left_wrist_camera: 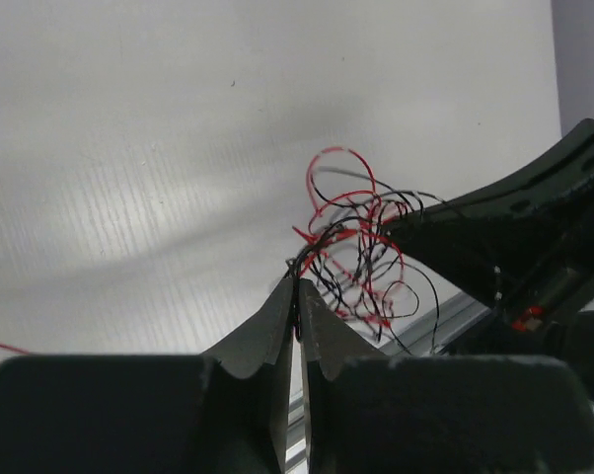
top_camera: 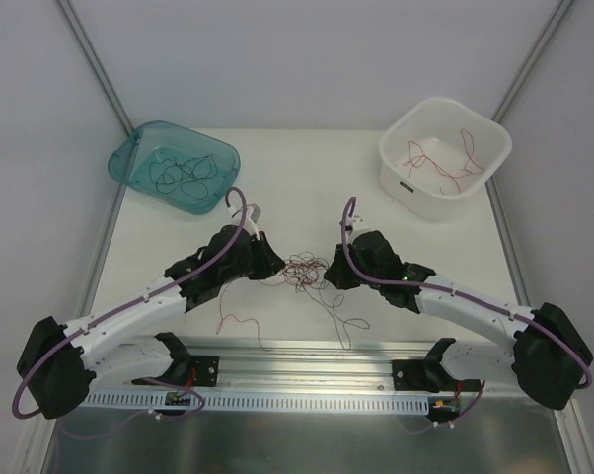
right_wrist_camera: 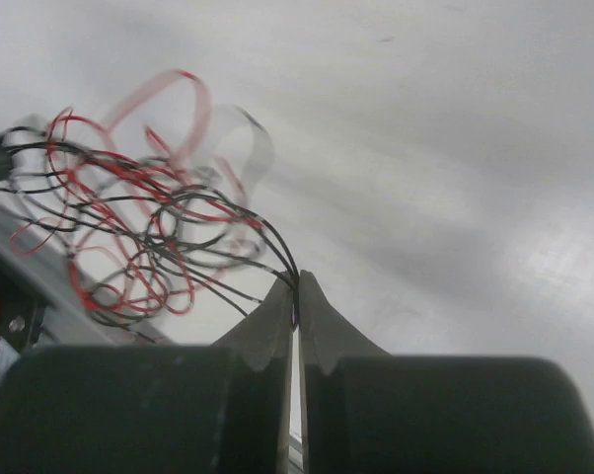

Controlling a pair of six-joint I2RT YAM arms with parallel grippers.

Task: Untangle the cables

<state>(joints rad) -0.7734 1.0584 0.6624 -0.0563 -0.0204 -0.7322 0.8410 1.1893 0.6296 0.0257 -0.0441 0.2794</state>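
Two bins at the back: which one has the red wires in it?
The white square plastic tub, back right: thin red strands lie in it. The translucent teal tub, back left, holds black strands instead.

A teal see-through tub (top_camera: 223, 163) sits at the far left corner of a white surface (top_camera: 297, 178), and a white square tub (top_camera: 415, 197) at the far right corner, well apart. A metal rail (top_camera: 307, 360) lines the near edge, and pale walls (top_camera: 307, 59) enclose the scene.
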